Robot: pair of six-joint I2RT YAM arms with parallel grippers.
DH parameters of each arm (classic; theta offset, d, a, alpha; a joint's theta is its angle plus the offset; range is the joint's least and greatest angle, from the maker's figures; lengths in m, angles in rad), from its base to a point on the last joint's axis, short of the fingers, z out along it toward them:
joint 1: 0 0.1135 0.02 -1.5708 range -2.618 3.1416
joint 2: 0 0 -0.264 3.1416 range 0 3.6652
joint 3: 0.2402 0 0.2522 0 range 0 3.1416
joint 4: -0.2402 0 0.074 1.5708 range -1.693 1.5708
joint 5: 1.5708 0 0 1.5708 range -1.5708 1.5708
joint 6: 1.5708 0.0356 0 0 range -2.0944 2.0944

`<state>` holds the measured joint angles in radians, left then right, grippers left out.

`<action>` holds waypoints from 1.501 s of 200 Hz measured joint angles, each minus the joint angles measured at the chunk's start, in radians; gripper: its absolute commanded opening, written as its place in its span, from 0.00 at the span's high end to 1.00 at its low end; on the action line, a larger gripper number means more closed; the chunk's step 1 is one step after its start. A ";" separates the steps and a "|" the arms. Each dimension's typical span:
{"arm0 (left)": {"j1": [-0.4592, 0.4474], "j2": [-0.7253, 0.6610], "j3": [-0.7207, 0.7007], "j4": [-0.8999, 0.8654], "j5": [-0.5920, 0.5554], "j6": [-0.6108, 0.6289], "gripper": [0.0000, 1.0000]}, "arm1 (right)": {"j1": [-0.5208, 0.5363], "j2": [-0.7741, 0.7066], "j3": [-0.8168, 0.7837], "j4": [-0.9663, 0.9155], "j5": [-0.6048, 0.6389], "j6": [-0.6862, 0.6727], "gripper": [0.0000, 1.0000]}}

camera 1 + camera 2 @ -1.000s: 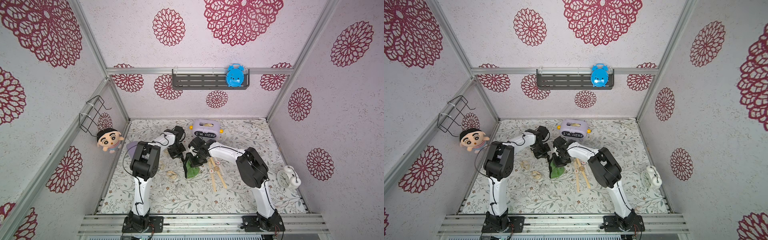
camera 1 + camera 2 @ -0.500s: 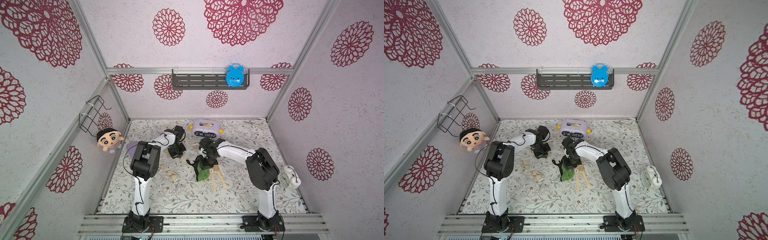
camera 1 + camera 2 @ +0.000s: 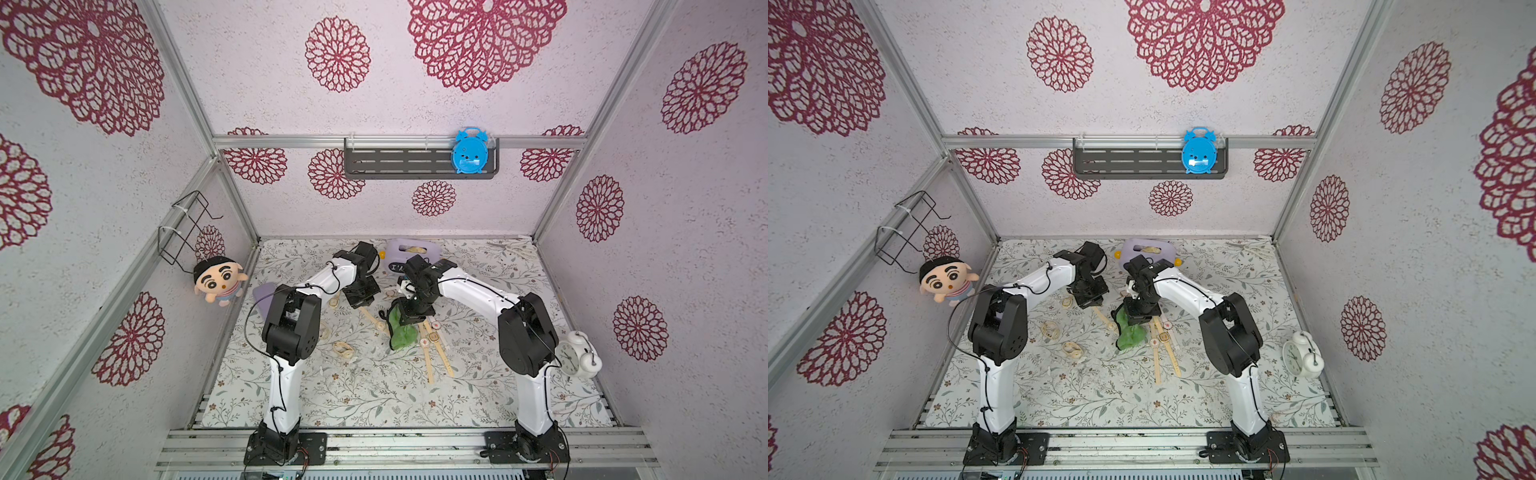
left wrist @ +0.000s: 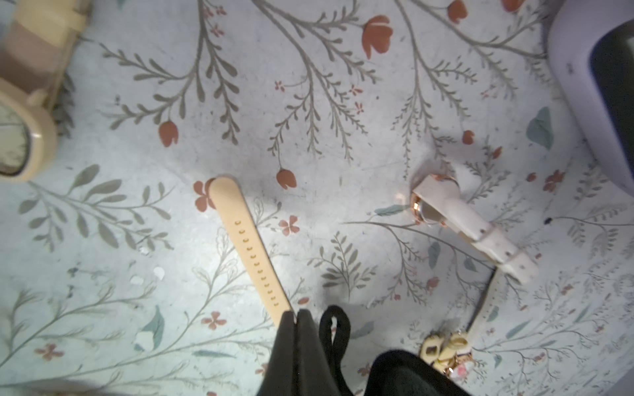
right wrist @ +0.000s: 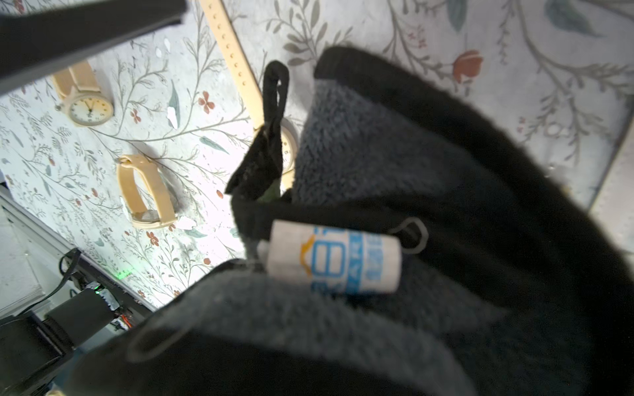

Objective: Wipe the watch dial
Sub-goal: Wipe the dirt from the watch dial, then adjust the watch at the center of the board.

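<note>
- The watch [image 4: 250,250] lies flat on the flowered table [image 3: 374,395], about mid-table between the two arms. Its tan strap [image 3: 371,316] is in plain sight.
- Its dial [image 5: 291,147] is mostly hidden behind the cloth, and only a sliver shows in the right wrist view.
- The cloth [image 3: 401,338] looks green in both top views. In the right wrist view it is dark and fleecy with a white label [image 5: 334,262]. It hangs down over the dial end of the watch.
- The right gripper [image 3: 409,320] is clamped on the top of the cloth.
- The left gripper [image 4: 295,317] has its jaws together, with the tips raised clear above the strap.
- Two more watches [image 3: 430,338] lie flat just beside the cloth.
- A white alarm clock [image 3: 575,359] stands by the right wall, a blue clock [image 3: 469,151] sits on the shelf [image 3: 395,162], and a doll [image 3: 218,282] hangs on the left wall.
</note>
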<state>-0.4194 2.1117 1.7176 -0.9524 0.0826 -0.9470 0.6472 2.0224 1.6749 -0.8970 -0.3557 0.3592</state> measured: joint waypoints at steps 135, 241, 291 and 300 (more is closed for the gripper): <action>-0.190 -0.074 0.025 -0.034 -0.027 0.123 0.03 | -0.122 -0.503 -0.382 0.132 0.118 0.168 1.00; -0.322 0.136 0.195 -0.078 -0.053 0.220 0.33 | -0.282 -0.800 -0.663 0.120 0.275 0.307 1.00; -0.350 0.169 0.196 -0.130 0.002 0.104 0.35 | -0.293 -0.816 -0.707 0.121 0.274 0.315 1.00; -0.355 0.169 0.197 -0.135 0.014 0.082 0.33 | -0.294 -0.818 -0.711 0.121 0.274 0.315 1.00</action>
<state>-0.7746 2.2803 1.9144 -1.0870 0.0967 -0.8650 0.3531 1.2049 0.9638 -0.7757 -0.0814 0.6743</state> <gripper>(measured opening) 0.648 0.112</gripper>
